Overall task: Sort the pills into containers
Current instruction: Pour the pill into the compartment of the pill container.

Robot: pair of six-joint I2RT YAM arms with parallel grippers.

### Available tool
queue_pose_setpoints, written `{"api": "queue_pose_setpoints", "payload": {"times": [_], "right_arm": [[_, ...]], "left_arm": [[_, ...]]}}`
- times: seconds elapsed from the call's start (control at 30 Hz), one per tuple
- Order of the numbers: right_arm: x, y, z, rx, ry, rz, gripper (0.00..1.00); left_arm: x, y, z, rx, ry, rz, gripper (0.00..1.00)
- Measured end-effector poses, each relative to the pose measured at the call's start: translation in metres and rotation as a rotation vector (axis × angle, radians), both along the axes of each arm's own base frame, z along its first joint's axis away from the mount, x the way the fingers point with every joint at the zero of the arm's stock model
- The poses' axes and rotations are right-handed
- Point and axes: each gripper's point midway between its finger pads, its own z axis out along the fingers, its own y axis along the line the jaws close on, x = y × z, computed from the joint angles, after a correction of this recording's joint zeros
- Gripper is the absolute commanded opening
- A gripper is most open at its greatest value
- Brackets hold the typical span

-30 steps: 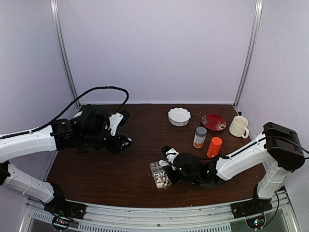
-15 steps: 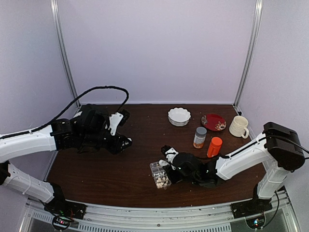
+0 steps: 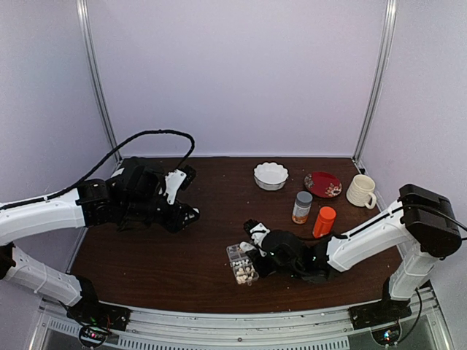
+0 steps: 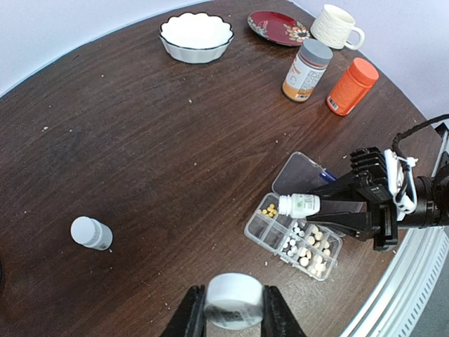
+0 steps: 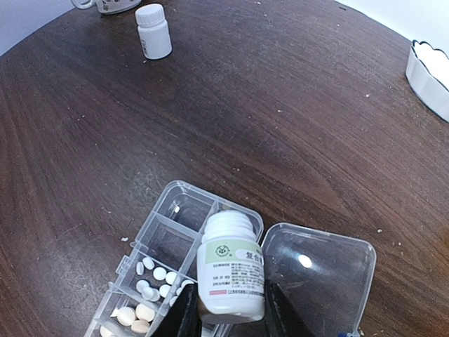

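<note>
The clear organiser box (image 5: 163,210) lies open near the table's front, with its lid (image 5: 319,281) folded flat beside it. It also shows in the top view (image 3: 241,264) and the left wrist view (image 4: 254,226). Cream-white pills (image 5: 151,275) fill several cells (image 4: 312,249), and yellow ones (image 4: 269,209) lie in one end cell. My right gripper (image 5: 230,310) is shut on a small uncapped white bottle (image 5: 231,270), tipped with its mouth over an end cell. My left gripper (image 4: 233,312) is shut on a white cap (image 4: 233,298), held above the table, left of the box.
A second small white capped bottle (image 4: 91,233) stands alone on the left (image 5: 153,31). At the back right are a white bowl (image 3: 271,175), a red plate (image 3: 322,184), a cream mug (image 3: 360,190), a grey-capped bottle (image 3: 301,207) and an orange bottle (image 3: 323,222).
</note>
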Motion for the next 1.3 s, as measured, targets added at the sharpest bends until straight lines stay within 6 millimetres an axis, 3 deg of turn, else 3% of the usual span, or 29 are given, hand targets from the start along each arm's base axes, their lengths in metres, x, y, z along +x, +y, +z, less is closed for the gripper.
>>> {"api": "queue_pose_setpoints", "payload": {"times": [1.3], "right_arm": [[-0.004,0.026,0.014,0.053,0.027,0.073,0.00]], "left_arm": [[0.000,0.000,0.000,0.000,0.001,-0.001,0.00]]}}
